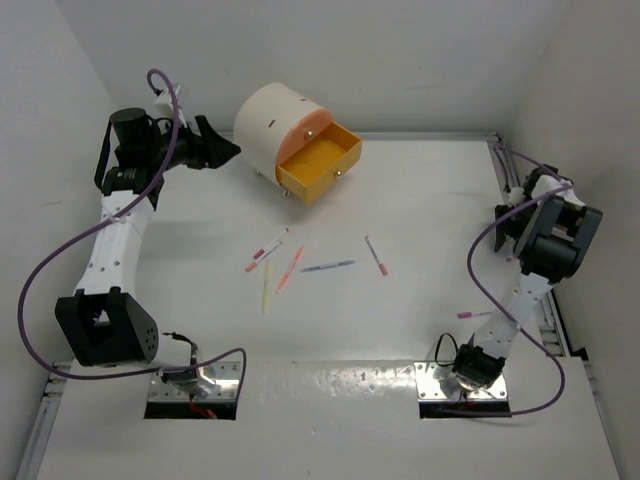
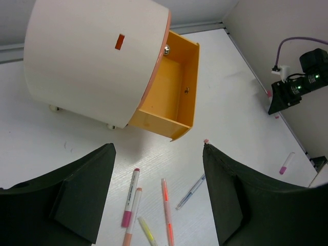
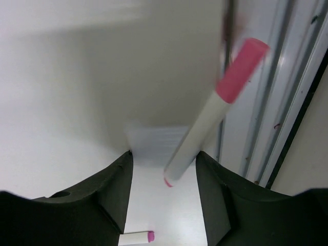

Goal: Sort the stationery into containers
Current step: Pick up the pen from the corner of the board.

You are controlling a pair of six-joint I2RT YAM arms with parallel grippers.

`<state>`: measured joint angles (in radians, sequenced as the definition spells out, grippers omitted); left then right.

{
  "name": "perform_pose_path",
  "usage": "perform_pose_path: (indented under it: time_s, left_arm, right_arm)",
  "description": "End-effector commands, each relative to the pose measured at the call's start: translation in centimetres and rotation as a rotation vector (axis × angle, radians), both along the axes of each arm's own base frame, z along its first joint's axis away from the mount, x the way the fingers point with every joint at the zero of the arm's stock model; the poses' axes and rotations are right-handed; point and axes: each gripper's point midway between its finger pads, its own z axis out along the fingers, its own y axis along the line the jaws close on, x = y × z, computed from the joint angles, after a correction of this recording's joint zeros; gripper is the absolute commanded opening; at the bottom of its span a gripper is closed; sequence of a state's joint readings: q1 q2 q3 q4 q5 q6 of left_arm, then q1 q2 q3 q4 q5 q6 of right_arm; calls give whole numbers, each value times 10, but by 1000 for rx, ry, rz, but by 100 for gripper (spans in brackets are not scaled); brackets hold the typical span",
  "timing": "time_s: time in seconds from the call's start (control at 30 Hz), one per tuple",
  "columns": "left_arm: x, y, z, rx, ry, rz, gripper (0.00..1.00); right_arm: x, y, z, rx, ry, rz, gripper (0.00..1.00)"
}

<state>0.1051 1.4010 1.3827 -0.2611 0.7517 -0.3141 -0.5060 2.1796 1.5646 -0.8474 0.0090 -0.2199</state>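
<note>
— Right gripper [image 3: 164, 154], black fingers apart, straddles the tip of a white pen with a pink cap [image 3: 205, 120], far right of the cream-white round cabinet [image 1: 270, 125]. It's blurred and seemingly ungripped.
— Risk?
— Closing near its tip could flick it against the metal edge rail [image 3: 266, 102].
— Left gripper [image 2: 158, 145]?
— Wide open, empty, beside the cabinet, on the side away from its open yellow-orange drawer [image 1: 305, 178]. Other thin pens [image 1: 290, 268] lie before the cabinet.

Both are the same build: the left arm [image 1: 113, 235] and right arm [image 1: 520, 295] have white tube links and chunky black joints. Purple cables [image 1: 23, 322] loop off each, bases sit on shiny metal plates [image 1: 228, 375], and the fingers [image 2: 77, 200] are matte black wedges.
</note>
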Motion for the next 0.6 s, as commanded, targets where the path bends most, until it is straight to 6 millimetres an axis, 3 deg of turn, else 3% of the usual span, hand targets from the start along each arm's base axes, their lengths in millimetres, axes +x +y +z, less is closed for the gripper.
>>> perform_pose_path:
  time_s: [0.0,0.23,0.33,0.43,0.57]
  left_arm:
    - [-3,-4,12,-4,-37,-11,75]
    - [-3,0,13,4,-38,-7,75]
    - [-4,0,13,5,-38,-9,75]
    - [-5,2,13,7,-40,-3,75]
    - [-6,4,12,9,-38,1,75]
  right_arm:
    - [17,2,0,-70,-42,46,52]
    - [15,18,-9,-37,-13,72,46]
    - [14,30,-15,-20,9,82,37]
    - [14,31,-19,-33,19,73,33]
    - [12,29,-23,-39,35,72,21]
